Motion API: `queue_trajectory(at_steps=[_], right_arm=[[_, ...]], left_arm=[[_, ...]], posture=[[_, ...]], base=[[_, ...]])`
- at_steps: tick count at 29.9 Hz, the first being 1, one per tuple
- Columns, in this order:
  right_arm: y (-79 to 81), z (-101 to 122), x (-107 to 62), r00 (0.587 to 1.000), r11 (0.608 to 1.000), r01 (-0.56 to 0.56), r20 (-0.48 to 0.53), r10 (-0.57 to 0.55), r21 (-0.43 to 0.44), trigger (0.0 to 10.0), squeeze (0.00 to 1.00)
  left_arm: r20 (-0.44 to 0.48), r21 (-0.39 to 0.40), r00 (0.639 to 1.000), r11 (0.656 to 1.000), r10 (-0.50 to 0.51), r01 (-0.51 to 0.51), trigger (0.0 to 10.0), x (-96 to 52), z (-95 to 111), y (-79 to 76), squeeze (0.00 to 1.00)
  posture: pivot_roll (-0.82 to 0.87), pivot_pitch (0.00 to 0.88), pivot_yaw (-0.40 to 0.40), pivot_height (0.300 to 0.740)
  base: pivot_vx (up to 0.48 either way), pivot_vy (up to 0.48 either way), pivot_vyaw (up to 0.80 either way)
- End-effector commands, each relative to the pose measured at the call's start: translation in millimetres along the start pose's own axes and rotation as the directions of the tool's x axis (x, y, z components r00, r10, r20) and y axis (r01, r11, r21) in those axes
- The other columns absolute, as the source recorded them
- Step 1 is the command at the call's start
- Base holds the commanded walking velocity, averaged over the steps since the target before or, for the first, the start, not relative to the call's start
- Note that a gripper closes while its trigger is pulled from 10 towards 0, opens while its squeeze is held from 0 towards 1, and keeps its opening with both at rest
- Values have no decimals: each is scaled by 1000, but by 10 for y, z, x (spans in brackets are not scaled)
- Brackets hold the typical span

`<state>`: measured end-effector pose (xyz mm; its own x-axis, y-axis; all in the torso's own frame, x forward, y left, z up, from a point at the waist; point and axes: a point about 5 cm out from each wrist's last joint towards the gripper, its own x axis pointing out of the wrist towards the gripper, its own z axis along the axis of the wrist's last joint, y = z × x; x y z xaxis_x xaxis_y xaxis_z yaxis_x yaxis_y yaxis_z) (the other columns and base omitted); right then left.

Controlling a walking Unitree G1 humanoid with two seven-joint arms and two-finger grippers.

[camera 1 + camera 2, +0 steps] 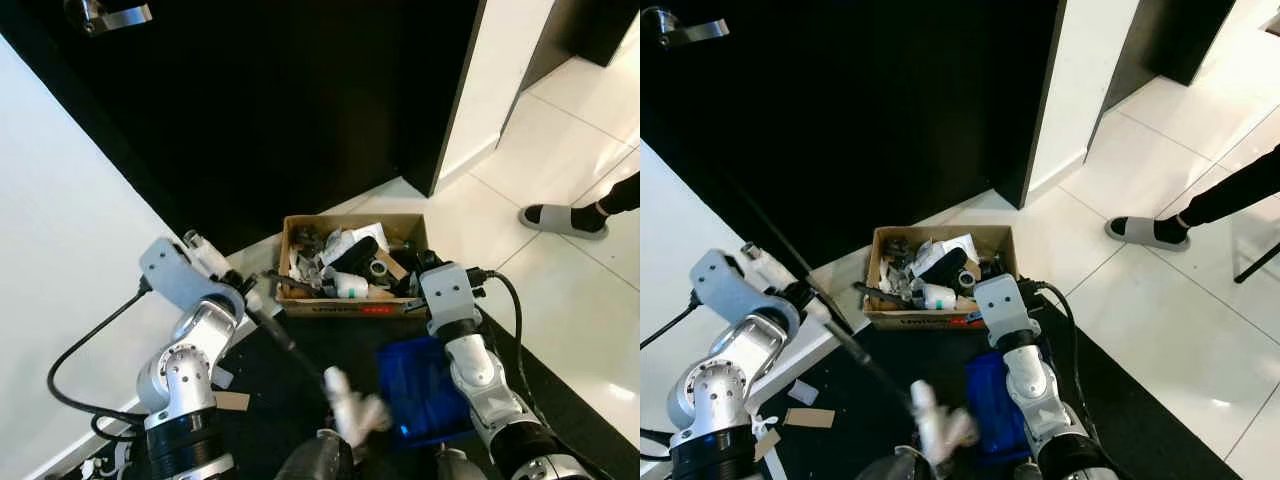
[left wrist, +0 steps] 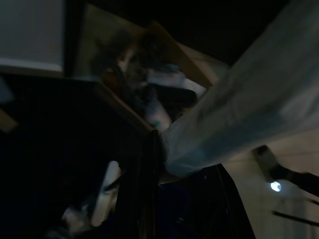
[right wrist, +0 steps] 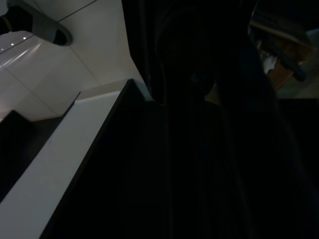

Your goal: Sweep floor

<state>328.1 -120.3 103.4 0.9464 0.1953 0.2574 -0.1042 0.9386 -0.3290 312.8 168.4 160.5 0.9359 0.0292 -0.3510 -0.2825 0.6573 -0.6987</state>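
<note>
- While both silver arms reach forward and down over a dark mat, the left gripper sits at the end of the left arm, closed around a long broom handle, white where gripped and dark further down — the handle runs from the fingers down toward the robot's body.
- At the near end of that handle, close to the robot, a pale whitish brush head shows blurred over the mat.
- Just to the right of the left gripper stands an open cardboard box, filled with mixed scraps — paper, a white bottle, dark pieces; its contents are too jumbled to name further.
- To the right of the brush head, a blue dustpan lies on the mat beside the right forearm.
- Right gripper: its end reaches the near right corner of the box; whether its fingers are spread or closed I cannot tell, as the right wrist view is almost black.
- Left of the left gripper rises a white wall; ahead of both grippers a black door with a metal lever handle.
- Beside the left arm's base, scraps of cardboard and paper lie on the mat.
- Well off to the right of the right gripper, on the glossy white tile floor, a person's foot in a grey slipper is planted.
</note>
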Motion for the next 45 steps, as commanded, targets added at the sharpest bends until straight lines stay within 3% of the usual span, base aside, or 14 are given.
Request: queue_trajectory(at_steps=[1,9,21,23,25,28,34,35,36,39,40,41,42,45], right_arm=[[123,-143,-124,997,999,-31,-72,32,17,10000,0],[167,-168,-151,996,999,-46,-74,47,7,10000,0],[217,-149,-113,995,997,-70,-64,71,10,10000,0],[208,-144,-104,996,998,-69,-60,70,9,10000,0],[188,-153,-107,996,998,-66,-60,66,6,10000,0],[181,-163,-116,996,998,-64,-62,64,6,10000,0],[179,-179,-141,996,998,-61,-66,61,5,10000,0],[179,-179,-141,996,998,-61,-66,61,5,10000,0],[181,-179,-141,996,998,-61,-65,61,5,10000,0],[175,-181,-138,996,998,-61,-66,61,5,10000,0],[169,-182,-136,996,998,-61,-66,62,3,10000,0],[169,-182,-136,996,998,-61,-66,62,3,10000,0],[164,-183,-135,996,998,-62,-66,62,1,10000,0],[157,-184,-133,996,998,-63,-66,62,-2,10000,0]], left_arm=[[-72,-66,997,998,-20,15,10000,23,-164,23,0],[-176,-153,979,985,-100,73,10000,-54,-378,-148,0],[-95,-279,957,930,-273,238,10000,-145,-178,-472,0],[-79,-193,956,945,-283,263,10000,-172,-92,-451,0],[-35,45,960,960,-276,278,10000,-210,112,-376,0],[-14,98,961,956,-275,275,10000,-220,219,-333,0],[117,380,978,918,-170,115,10000,-229,662,14,0],[117,380,978,918,-170,115,10000,-229,662,14,0],[155,485,977,873,-149,56,10000,-247,764,102,0],[173,553,976,833,-133,15,10000,-259,819,164,0],[170,604,980,797,-102,-22,10000,-267,833,256,0],[170,604,980,797,-102,-22,10000,-267,833,256,0],[160,636,986,769,-53,-61,10000,-271,796,365,0],[132,645,991,760,-12,-77,10000,-277,677,471,0]], posture=[[142,346,146,740],[135,334,136,740],[145,323,118,740],[144,320,119,740],[145,322,121,740],[146,322,122,740],[150,327,125,740],[150,327,125,740],[150,327,125,740],[147,330,123,740],[146,331,120,740],[146,331,120,740],[146,331,120,740],[142,334,117,740]], base=[[0,0,0],[0,0,0],[0,0,0],[0,0,0],[0,0,0],[0,0,0],[0,0,0],[0,0,0],[0,0,0],[0,0,0],[0,0,0],[0,0,0],[0,0,0],[0,0,0]])
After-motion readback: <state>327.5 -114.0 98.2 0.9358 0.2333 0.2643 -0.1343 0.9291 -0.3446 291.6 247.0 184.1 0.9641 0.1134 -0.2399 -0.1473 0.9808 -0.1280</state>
